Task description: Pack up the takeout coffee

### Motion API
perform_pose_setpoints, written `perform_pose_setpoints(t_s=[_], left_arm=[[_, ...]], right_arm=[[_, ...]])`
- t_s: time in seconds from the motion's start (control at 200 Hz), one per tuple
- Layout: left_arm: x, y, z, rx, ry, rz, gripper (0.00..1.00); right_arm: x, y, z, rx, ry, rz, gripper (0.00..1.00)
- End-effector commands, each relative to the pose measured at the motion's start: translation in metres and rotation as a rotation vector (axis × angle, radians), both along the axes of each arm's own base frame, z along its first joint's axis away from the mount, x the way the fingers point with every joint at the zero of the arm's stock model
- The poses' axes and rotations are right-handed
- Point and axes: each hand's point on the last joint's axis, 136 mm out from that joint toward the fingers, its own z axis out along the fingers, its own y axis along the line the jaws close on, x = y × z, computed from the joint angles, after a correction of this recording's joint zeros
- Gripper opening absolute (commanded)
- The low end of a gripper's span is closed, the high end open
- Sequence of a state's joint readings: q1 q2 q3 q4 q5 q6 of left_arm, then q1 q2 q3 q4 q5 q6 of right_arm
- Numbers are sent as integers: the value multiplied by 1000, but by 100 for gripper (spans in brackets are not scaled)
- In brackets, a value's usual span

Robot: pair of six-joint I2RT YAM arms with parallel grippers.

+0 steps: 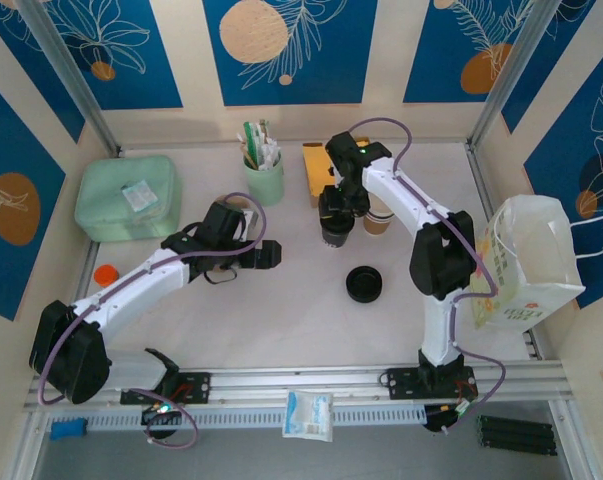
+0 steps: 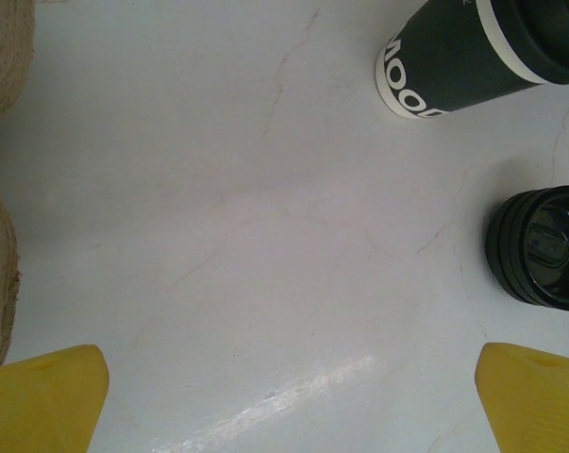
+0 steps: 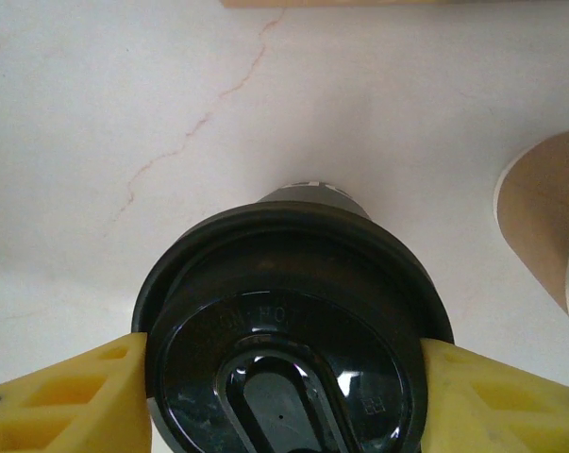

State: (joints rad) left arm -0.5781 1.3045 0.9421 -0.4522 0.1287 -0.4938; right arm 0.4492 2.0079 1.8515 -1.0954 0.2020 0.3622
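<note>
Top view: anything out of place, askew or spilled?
A white packet lies across the front rail, off the table. A black lid sits loose mid-table. The cup in the right gripper stands upright, lid on. No spill visible.

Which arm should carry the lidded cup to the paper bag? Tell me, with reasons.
Right. The right gripper clasps the lidded cup by its lid, and the paper bag stands nearer that arm. The left gripper hangs open, apart from it.

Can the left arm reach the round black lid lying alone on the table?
Probably yes. The left gripper hangs open, and just bare white table lies between it and the round black plastic lid; nothing blocks the way.
</note>
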Motion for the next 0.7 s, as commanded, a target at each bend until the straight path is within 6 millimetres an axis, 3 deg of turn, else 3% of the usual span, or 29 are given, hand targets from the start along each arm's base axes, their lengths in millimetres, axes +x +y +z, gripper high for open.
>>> perform_pose_setpoints(t_s=[0.0, 0.515, 0.695], left_arm=[[2, -1, 11, -30, -14, 8, 99], [2, -4, 14, -44, -13, 5, 99], [2, -4, 15, -44, -14, 4, 99]], right_arm=[[-1, 4, -7, 9, 30, 23, 63], [1, 12, 26, 30, -33, 47, 91], [1, 17, 44, 35, -70, 61, 92]])
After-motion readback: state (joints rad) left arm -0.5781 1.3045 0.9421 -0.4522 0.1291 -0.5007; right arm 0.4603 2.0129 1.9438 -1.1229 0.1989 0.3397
